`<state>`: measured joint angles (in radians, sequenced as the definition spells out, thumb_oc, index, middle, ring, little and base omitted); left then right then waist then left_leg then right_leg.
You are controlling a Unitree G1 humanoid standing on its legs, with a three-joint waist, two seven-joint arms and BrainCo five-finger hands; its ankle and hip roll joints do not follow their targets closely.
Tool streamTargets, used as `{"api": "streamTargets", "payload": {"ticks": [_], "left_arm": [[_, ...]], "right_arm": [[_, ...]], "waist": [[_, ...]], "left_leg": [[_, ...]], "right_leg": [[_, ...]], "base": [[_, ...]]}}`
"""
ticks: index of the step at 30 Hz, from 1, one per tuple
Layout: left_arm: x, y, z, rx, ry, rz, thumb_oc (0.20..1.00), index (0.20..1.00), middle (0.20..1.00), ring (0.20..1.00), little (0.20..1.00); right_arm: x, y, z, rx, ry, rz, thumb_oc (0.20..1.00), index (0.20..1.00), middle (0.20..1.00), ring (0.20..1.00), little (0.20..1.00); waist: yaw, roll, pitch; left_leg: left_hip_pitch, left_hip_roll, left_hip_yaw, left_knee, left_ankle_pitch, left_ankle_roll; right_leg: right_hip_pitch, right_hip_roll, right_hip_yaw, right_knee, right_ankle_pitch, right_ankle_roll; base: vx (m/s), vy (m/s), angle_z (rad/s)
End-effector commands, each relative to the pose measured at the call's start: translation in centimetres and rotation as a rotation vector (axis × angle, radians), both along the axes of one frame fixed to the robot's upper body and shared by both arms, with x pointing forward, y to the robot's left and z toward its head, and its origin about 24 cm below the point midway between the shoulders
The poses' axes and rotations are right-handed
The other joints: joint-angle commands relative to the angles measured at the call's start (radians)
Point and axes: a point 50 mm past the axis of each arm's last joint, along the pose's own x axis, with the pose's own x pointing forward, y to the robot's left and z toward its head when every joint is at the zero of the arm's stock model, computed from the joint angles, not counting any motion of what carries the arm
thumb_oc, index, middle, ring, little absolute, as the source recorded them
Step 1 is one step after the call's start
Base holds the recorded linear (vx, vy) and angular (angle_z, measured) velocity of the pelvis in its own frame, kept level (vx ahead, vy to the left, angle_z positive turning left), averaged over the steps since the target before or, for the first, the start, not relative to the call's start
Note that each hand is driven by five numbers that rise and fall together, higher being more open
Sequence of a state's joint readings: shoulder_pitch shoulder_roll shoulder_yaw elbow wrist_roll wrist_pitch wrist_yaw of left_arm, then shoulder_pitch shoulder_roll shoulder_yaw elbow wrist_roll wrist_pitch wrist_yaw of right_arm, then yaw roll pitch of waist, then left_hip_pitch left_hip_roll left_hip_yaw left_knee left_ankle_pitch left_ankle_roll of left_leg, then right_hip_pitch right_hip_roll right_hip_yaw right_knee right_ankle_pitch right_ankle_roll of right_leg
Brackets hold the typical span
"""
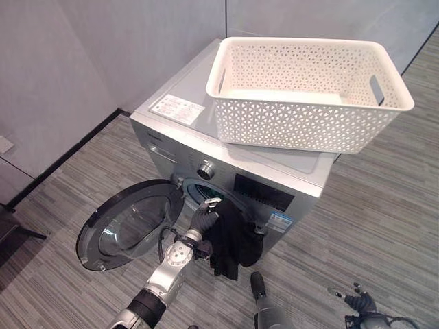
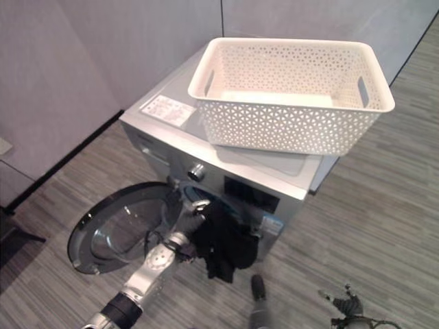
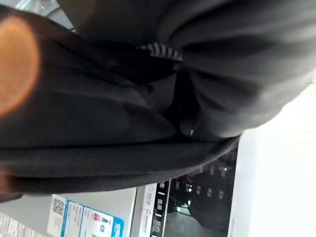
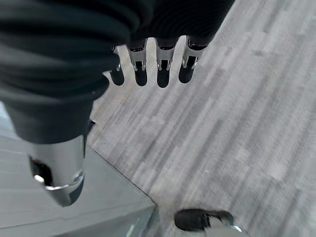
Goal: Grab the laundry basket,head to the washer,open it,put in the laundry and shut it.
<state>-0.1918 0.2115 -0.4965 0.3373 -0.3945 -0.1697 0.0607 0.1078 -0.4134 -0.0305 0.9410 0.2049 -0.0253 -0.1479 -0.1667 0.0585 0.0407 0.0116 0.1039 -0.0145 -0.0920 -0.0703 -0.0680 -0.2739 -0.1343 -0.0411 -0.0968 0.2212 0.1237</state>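
A silver washer [image 1: 185, 89] stands by the wall with its round door [image 1: 130, 223] swung open to the left. On top of it sits the white perforated laundry basket [image 1: 309, 92], and I see nothing inside. My left hand [image 1: 202, 221] is at the drum opening [image 1: 194, 191], shut on a black garment [image 1: 233, 236]. The garment hangs down over the washer's front, and its dark folds [image 3: 123, 113] lie close to the left wrist camera. My right hand [image 1: 361, 302] hangs low at the right over the floor, its fingers [image 4: 163, 69] straight and holding nothing.
Grey walls run behind and to the left of the washer. Striped grey carpet [image 1: 384, 219] spreads to the right and in front. The open door juts out over the floor at the left. A dark object [image 1: 10, 226] sits at the far left edge.
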Motion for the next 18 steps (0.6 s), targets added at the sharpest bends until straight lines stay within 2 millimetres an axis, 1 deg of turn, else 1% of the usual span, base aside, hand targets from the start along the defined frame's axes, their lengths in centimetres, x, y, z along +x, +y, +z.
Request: {"api": "streamTargets", "payload": {"ticks": [1,2,3,4,5,6,8,9,12,14,15,18], "left_arm": [[1.2,0.0,1.8,-0.061,-0.080,-0.004,0.200,0.200,0.200,0.200,0.200],[1.0,-0.4,1.4,-0.073,-0.057,-0.012,0.200,0.200,0.200,0.200,0.200],[1.0,-0.5,1.3,-0.078,-0.047,-0.015,0.200,0.200,0.200,0.200,0.200],[0.2,-2.3,-1.1,-0.226,0.146,0.022,0.200,0.200,0.200,0.200,0.200],[0.2,-2.3,-1.1,-0.226,0.146,0.022,0.200,0.200,0.200,0.200,0.200],[0.0,-2.0,-1.4,-0.250,0.171,0.045,0.200,0.200,0.200,0.200,0.200],[0.0,-2.0,-1.4,-0.250,0.171,0.045,0.200,0.200,0.200,0.200,0.200],[-0.1,-1.8,-1.6,-0.246,0.174,0.049,0.200,0.200,0.200,0.200,0.200],[-0.2,-1.5,-1.8,-0.257,0.184,0.065,0.200,0.200,0.200,0.200,0.200],[-0.2,-1.5,-1.8,-0.257,0.184,0.065,0.200,0.200,0.200,0.200,0.200],[-0.6,-1.3,-2.7,-0.303,0.241,0.113,0.200,0.200,0.200,0.200,0.200],[-0.5,-1.4,-2.8,-0.312,0.248,0.120,0.200,0.200,0.200,0.200,0.200]], "right_arm": [[-0.6,1.0,-1.1,0.072,0.025,-0.040,1.000,1.000,1.000,1.000,1.000],[-0.3,1.8,-1.7,0.117,0.042,-0.055,1.000,1.000,1.000,1.000,1.000],[-0.2,2.1,-1.9,0.131,0.049,-0.059,1.000,1.000,1.000,1.000,1.000],[-3.1,6.9,-4.8,0.298,0.221,-0.165,1.000,1.000,1.000,1.000,1.000],[-3.1,6.9,-4.8,0.298,0.220,-0.165,1.000,1.000,1.000,1.000,1.000],[-0.8,8.6,-4.6,0.428,0.090,-0.214,1.000,1.000,1.000,1.000,1.000],[-0.8,8.6,-4.6,0.428,0.090,-0.214,1.000,1.000,1.000,1.000,1.000],[-0.2,9.1,-4.5,0.458,0.065,-0.199,1.000,1.000,1.000,1.000,1.000],[0.3,9.5,-4.4,0.459,0.064,-0.164,1.000,1.000,1.000,1.000,1.000],[0.3,9.5,-4.4,0.459,0.064,-0.163,1.000,1.000,1.000,1.000,1.000],[0.8,9.4,-4.3,0.417,0.084,-0.117,1.000,1.000,1.000,1.000,1.000],[1.0,9.3,-4.2,0.415,0.074,-0.124,1.000,1.000,1.000,1.000,1.000]], "waist": [[0.019,-0.077,-0.013],[0.028,-0.075,-0.012],[0.032,-0.075,-0.011],[0.051,-0.081,0.043],[0.051,-0.081,0.043],[0.052,-0.080,0.044],[0.052,-0.080,0.045],[0.054,-0.078,0.048],[0.060,-0.072,0.051],[0.060,-0.072,0.051],[0.062,-0.066,0.056],[0.061,-0.066,0.059]], "left_leg": [[-0.002,0.016,0.011,0.005,0.012,-0.024],[-0.003,0.014,0.008,0.005,0.013,-0.024],[-0.004,0.014,0.007,0.005,0.013,-0.024],[-0.027,0.029,-0.006,0.005,0.017,-0.026],[-0.027,0.029,-0.006,0.005,0.017,-0.026],[-0.019,0.032,0.000,0.005,0.018,-0.028],[-0.019,0.032,0.000,0.005,0.018,-0.028],[-0.021,0.030,-0.002,0.005,0.020,-0.029],[-0.026,0.029,-0.003,0.005,0.023,-0.030],[-0.026,0.029,-0.003,0.005,0.023,-0.030],[-0.035,0.028,-0.004,0.005,0.027,-0.031],[-0.039,0.029,-0.004,0.005,0.031,-0.033]], "right_leg": [[0.103,-0.060,-0.015,0.010,-0.129,0.073],[0.104,-0.062,-0.017,0.010,-0.130,0.075],[0.104,-0.063,-0.018,0.010,-0.130,0.075],[0.093,-0.055,-0.028,0.010,-0.151,0.062],[0.093,-0.055,-0.028,0.010,-0.151,0.062],[0.094,-0.052,-0.023,0.010,-0.153,0.062],[0.094,-0.052,-0.023,0.010,-0.152,0.062],[0.090,-0.052,-0.020,0.010,-0.151,0.061],[0.086,-0.053,-0.019,0.010,-0.151,0.061],[0.085,-0.053,-0.019,0.010,-0.151,0.061],[0.074,-0.052,-0.019,0.010,-0.151,0.059],[0.069,-0.051,-0.019,0.010,-0.150,0.059]], "base": [[0.01,-0.025,0.08],[0.01,-0.014,0.08],[0.05,-0.012,0.05],[0.05,-0.001,0.02],[0.07,0.000,0.25],[0.03,-0.003,0.35],[0.01,-0.001,0.15],[-0.01,-0.002,-0.09],[0.00,-0.001,-0.03],[0.00,-0.007,0.07],[0.00,0.000,0.00],[0.00,0.000,0.00]]}}
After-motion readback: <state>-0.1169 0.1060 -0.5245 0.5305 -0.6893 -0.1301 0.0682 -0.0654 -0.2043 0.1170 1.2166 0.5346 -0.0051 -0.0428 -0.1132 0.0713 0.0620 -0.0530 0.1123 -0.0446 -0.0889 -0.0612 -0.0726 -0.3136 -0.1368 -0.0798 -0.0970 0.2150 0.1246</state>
